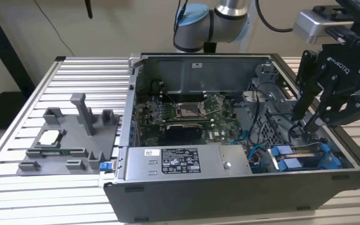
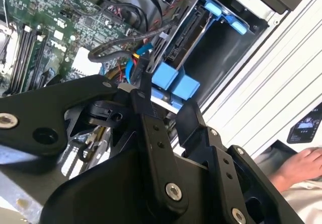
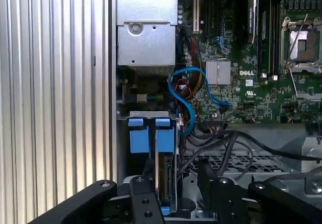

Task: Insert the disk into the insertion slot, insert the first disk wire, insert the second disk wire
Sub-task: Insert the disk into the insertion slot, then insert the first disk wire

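Pincer open, disk below fingers, upright in insertion slot.

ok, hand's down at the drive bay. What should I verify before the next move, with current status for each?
1. Disk in the insertion slot: ok, it stands in the bay with its blue bracket tabs showing.
2. Hand alignment: ok, it is open, with its fingers above and clear of the disk.
3. Black wire at the disk's end: cannot tell whether its plug is seated.
4. Blue cable: cannot tell where its end goes; it loops beside the bay.
5. Area clear of people: not ok, a person's hand rests outside the case.
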